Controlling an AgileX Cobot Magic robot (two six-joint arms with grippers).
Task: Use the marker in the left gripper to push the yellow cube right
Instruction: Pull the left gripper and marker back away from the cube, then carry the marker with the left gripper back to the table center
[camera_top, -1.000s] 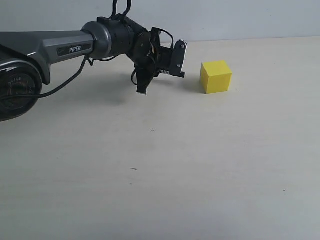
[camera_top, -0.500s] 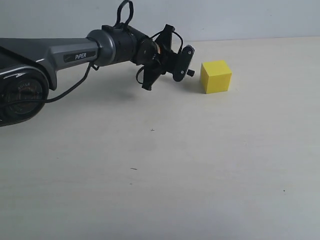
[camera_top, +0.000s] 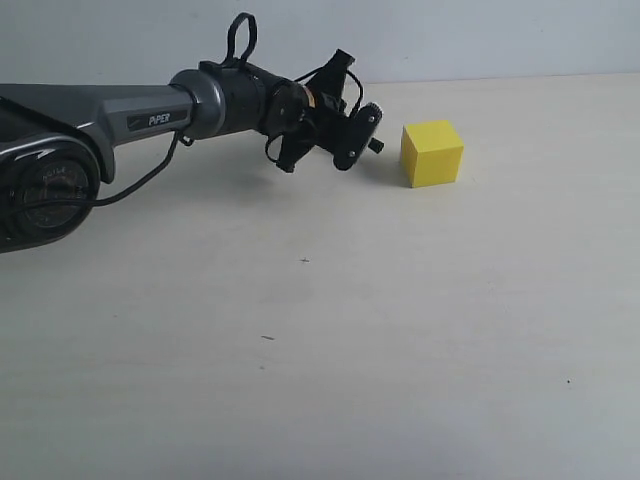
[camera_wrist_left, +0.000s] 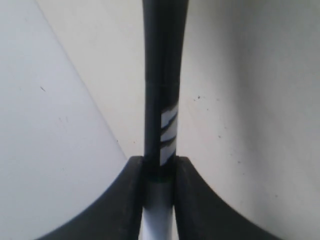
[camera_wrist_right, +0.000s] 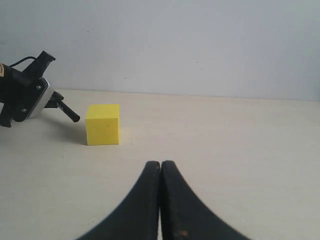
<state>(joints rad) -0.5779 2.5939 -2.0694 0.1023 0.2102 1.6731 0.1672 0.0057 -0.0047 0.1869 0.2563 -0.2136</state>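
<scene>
A small, matte, bright yellow cube (camera_top: 432, 152) sits near the far edge of the pale beige tabletop (camera_top: 400, 350), right of the middle and just to the right of the black jawed left gripper (camera_top: 345, 135). The cube stands flat on the surface. The claw's two black jaws are clamped on a slim marker (camera_wrist_left: 164, 75), gripping it where the black cap half meets the white barrel. The marker's black end points toward the cube's left face, close beside it, with a narrow gap showing between them. White slanted stripes are printed on the cap, but no words can be read there. The grey-and-black arm (camera_top: 110, 105) behind the claw bears the white lettering "PiPER". Nearer the front edge, the black right gripper (camera_wrist_right: 160, 167) faces the cube, its jaws pressed together on nothing.
</scene>
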